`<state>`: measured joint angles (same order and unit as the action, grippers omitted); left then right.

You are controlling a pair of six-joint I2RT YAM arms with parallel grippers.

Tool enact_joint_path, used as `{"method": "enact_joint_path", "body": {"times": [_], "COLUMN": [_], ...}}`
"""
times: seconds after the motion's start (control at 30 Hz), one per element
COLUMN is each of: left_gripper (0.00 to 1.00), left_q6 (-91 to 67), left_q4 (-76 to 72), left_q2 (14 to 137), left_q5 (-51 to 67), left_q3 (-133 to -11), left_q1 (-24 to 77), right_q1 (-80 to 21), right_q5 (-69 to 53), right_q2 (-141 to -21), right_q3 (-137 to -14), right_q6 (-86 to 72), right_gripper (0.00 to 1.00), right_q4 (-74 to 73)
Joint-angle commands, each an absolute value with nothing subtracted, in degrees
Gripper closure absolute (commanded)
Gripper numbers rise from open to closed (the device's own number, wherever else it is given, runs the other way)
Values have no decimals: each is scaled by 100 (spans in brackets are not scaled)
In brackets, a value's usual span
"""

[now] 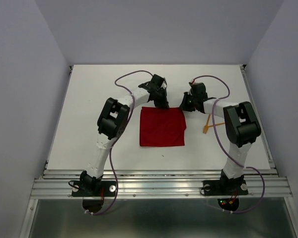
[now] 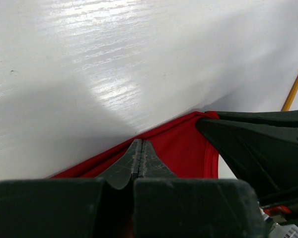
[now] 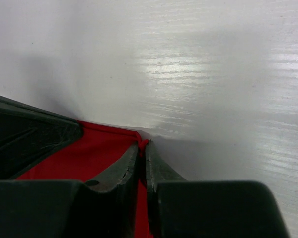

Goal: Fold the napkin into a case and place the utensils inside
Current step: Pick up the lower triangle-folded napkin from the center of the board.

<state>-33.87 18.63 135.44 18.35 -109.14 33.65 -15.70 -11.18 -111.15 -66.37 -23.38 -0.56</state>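
Napkin (image 1: 162, 128) lies flat as a red square mid-table (image 1: 89, 124). Left gripper (image 1: 162, 102) is at its far edge with fingers (image 2: 134, 161) pressed together (can't tell if cloth is caught between). Right gripper (image 3: 143, 145) is on the far right corner, narrowed to a slit with red cloth pinched in it. Utensils (image 1: 208, 125) lie right of the napkin, partly hidden behind the right arm (image 1: 241, 129).

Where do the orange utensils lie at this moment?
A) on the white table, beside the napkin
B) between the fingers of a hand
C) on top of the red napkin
A: in the top view the utensils lie on the white table, with a strip of table between them and the napkin.
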Motion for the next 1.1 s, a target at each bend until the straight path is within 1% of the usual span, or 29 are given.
{"method": "enact_joint_path", "body": {"times": [0.0, 0.03, 0.17, 0.57, 0.67, 0.9, 1.07], "left_gripper": [100, 100, 100, 100, 100, 100, 100], "left_q6": [-3287, -3287, -3339, -3252, -3217, -3103, -3050], "left_q4": [1837, 1820, 1723, 1503, 1503, 1494, 1520], "left_q2": [13562, 13553, 13456, 12464, 12296, 12567, 12928], "left_q5": [1819, 1811, 1775, 1327, 1388, 1862, 1925], "left_q3": [-10952, -10890, -10741, -10433, -10284, -10213, -10327], "left_q1": [3358, 3366, 3358, 3366, 3401, 3577, 3595], "right_q1": [-1556, -1556, -1556, -1556, -1556, -1556, -1556], "right_q5": [-1336, -1397, -1459, -1450, -1441, -1450, -1477], "right_q2": [-11083, -11013, -10977, -11048, -11022, -11013, -10995], "right_q3": [-6627, -6610, -6609, -6583, -6574, -6574, -6592], "right_q6": [-2329, -2338, -2373, -2399, -2408, -2443, -2452], "right_gripper": [89, 91, 91, 91, 90, 91, 91], "right_q4": [-70, -70, 79, 53, 53, 62, 61]}}
